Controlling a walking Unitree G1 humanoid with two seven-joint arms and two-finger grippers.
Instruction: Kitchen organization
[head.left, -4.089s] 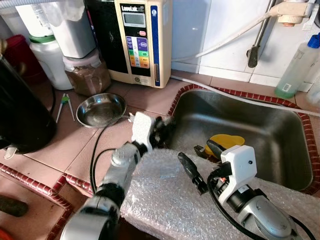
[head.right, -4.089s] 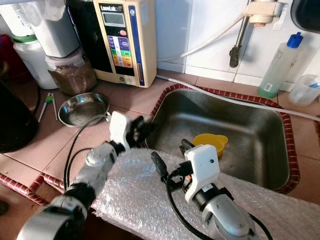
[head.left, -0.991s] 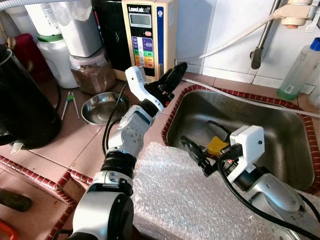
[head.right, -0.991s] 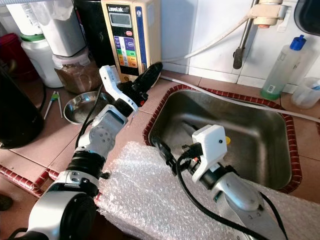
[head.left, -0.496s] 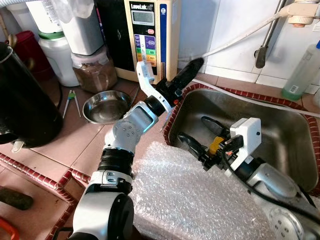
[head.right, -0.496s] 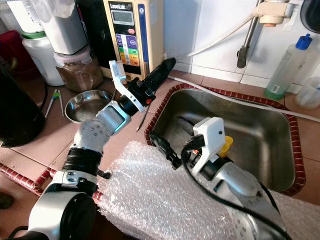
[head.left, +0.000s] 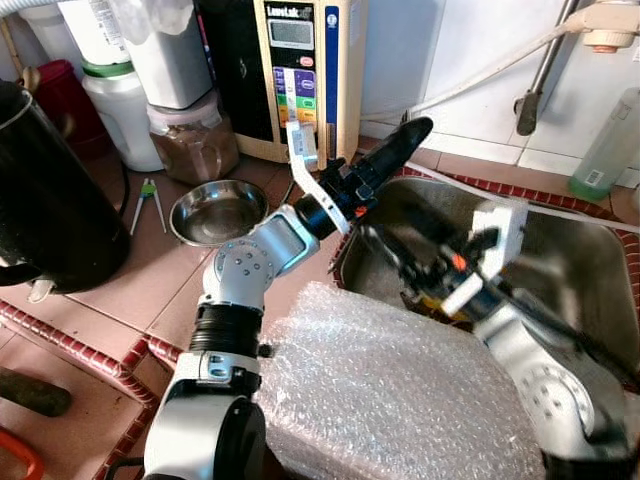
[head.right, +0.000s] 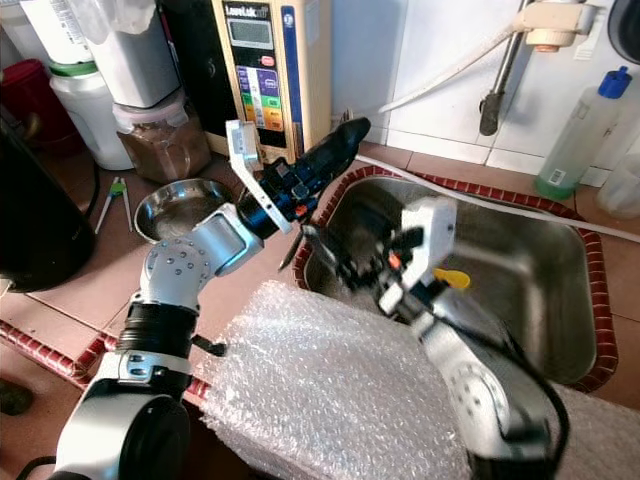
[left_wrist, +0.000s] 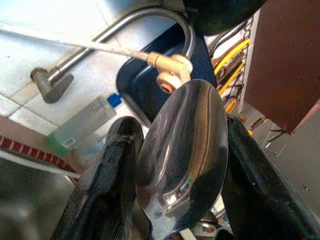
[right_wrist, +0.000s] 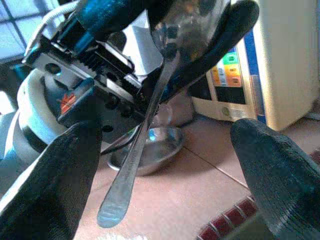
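One spoon (left_wrist: 182, 160) is in hand and little else looks settled, so the tidying seems at an early or middle stage. Largest, the tiled table (head.left: 130, 280) carries a black kettle at far left, jars, a water unit (head.left: 305, 70) at the far wall, and a sheet of bubble wrap (head.left: 400, 400) along its near edge. The steel sink (head.right: 520, 290) to the right holds a small yellow cup (head.right: 452, 277); the rest of its basin looks bare. A small steel bowl (head.left: 218, 210) stands left of the sink, empty, with a pair of tongs-like tools just beside it.

The left gripper (head.left: 385, 165) is raised over the sink's left rim, its fingers pinching the spoon by its bowl, the handle hanging down. The right gripper (right_wrist: 165, 145), blurred in the head views, has its fingers spread on either side of that handle, not touching it. A hand-over looks likely; the spoon's final place is not yet shown
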